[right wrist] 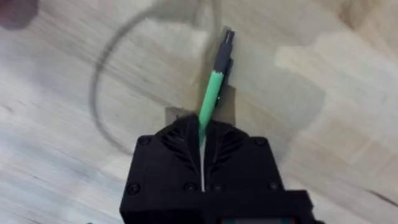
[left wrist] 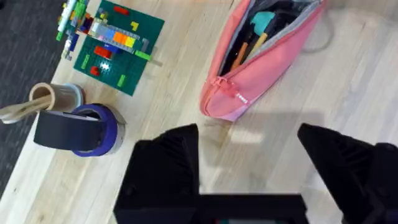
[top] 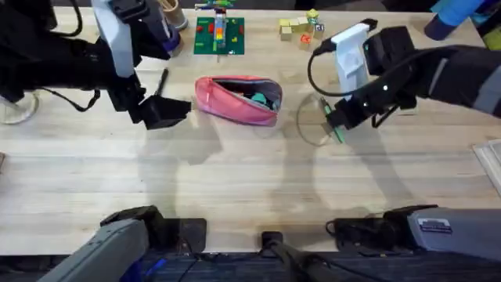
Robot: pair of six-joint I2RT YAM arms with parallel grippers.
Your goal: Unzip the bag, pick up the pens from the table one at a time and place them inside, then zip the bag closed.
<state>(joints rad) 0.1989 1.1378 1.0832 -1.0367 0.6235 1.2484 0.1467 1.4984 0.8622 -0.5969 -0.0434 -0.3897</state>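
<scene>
Pouch (top: 237, 99), pink-red, lying unzipped on the light wooden worktop (top: 235, 180) toward the far edge, near its middle; mouth gaping, with a teal item and orange-tipped sticks seen inside (left wrist: 261, 28). Zipper end and a small white tag facing the left pincer in the left wrist view.

Left pincer (top: 162, 112) hovering well above the worktop, just beside the pouch's left end but apart from it; black fingers (left wrist: 168, 162) spread wide, nothing between them.

Right pincer (top: 341, 119) to the right of the pouch, well clear of it, clamped on the green pen (right wrist: 211, 99). Pen sticking out past the fingertips, dark tip and clip pointing away from the wrist, shadow thrown on the wood beneath. Same pen seen as a short green streak at the pincer in the overhead view (top: 338, 133). Whether the tip touches the wood: cannot tell.

Black pen (top: 162, 81) lying on the worktop left of the pouch, close behind the left arm's wrist.

Green brick baseplate (top: 218, 35) with coloured bricks at the far edge, behind the pouch. Blue tape roll (left wrist: 84, 129) and a brown cup of wooden sticks beside it near the far left corner. Small yellow blocks (top: 300, 27) at the far edge toward the right.
</scene>
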